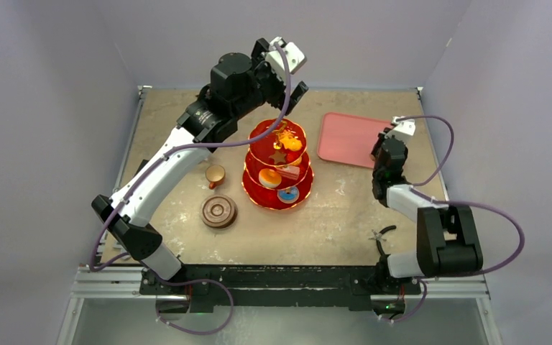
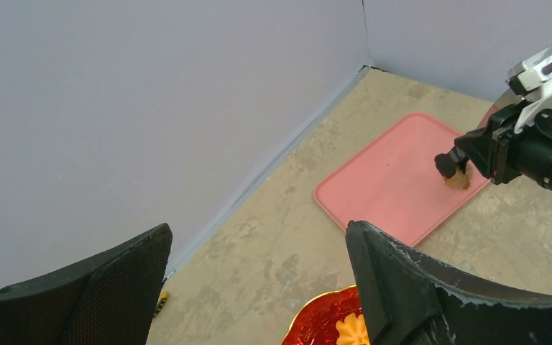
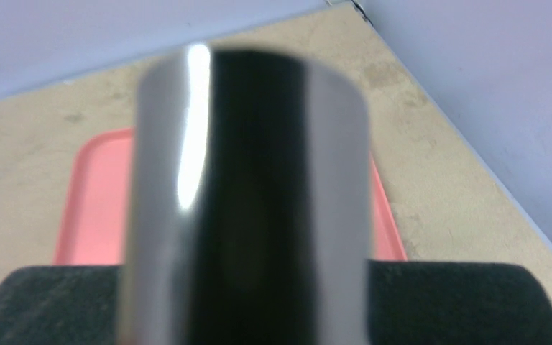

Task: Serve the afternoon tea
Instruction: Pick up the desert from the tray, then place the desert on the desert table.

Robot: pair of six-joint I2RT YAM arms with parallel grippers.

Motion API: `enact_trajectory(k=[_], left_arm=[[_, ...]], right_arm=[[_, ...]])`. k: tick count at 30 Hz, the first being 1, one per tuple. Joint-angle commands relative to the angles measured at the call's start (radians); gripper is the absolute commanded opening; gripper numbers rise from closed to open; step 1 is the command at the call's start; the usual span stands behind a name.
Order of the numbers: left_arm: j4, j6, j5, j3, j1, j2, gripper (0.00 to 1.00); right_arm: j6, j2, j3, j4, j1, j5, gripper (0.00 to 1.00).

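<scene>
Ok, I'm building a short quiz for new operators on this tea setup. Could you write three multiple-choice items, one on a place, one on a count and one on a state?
1. Where does the pink tray lie relative to the red stand?
A. under it
B. to its right, apart from it
C. to its left, touching it

2. How many tiers does the red stand have?
A. one
B. five
C. three

3. How do the jaws of the left gripper stand?
A. wide open, with nothing between them
B. shut on the red stand
C. shut on the pink tray

Answers:
1. B: the top view shows bare table between the tray and the stand.
2. C: three red plates are stacked, each smaller than the one below it.
3. A: the left wrist view shows both fingers far apart, with nothing held between them.
</scene>
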Motion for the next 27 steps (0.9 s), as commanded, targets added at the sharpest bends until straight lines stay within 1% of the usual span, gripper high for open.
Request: enact_trajectory(k=[1, 4, 5, 13, 18, 22, 27], left_arm=[[0.036, -0.001, -0.014, 0.007, 0.006, -0.048, 0.90], [0.027, 0.000, -0.014, 0.005, 0.008, -0.051, 0.90], [0.024, -0.001, -0.036, 0.006, 0.010, -0.053, 0.90], [0.002, -0.012, -0.047, -0.008, 0.025, -0.064, 0.90], [-0.034, -0.017, -0.054, -0.007, 0.032, -0.059, 0.90], [-0.049, -0.023, -0.058, -0.006, 0.035, -0.063, 0.90], [-0.062, -0.019, -0.064, -0.008, 0.035, -0.070, 0.90]], right_arm=[[0.003, -0.149, 0.063, -0.049, 0.070, -0.030, 0.06], [0.010, -0.239, 0.061, -0.125, 0.157, -0.030, 0.07], [0.012, -0.266, 0.057, -0.149, 0.191, -0.027, 0.08], [0.171, -0.476, -0.026, -0.342, 0.393, -0.061, 0.09], [0.257, -0.565, -0.058, -0.420, 0.583, 0.026, 0.10], [0.317, -0.579, -0.060, -0.501, 0.764, 0.162, 0.10], [0.389, -0.570, -0.061, -0.545, 0.934, 0.255, 0.09]])
